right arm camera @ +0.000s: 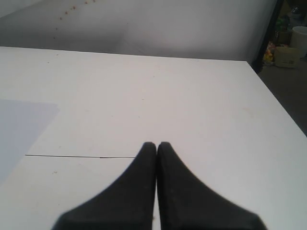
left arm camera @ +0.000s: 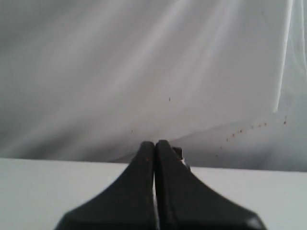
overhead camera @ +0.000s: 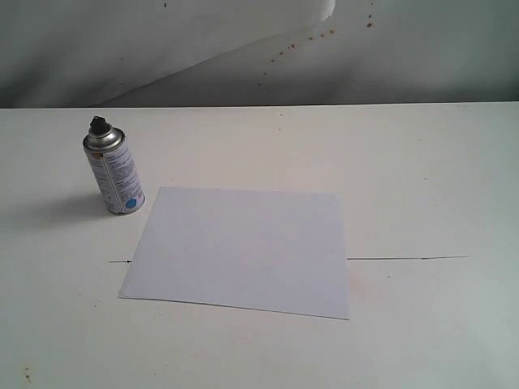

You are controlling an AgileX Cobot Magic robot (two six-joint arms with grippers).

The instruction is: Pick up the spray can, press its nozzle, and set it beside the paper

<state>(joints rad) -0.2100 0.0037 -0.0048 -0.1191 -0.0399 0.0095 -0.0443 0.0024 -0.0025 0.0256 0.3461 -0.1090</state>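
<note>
A white table [overhead camera: 422, 162] carries the spray can [overhead camera: 114, 172], upright. The paper [overhead camera: 243, 251] lies flat just beside the can, not touching.

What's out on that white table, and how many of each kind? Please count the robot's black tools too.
Spray cans: 1, the spray can, upright, off the paper.
Sheets of paper: 1, the paper, lying flat.
Tools: 2, the left tool and the right tool, both shut and empty.
Total: 4
</note>
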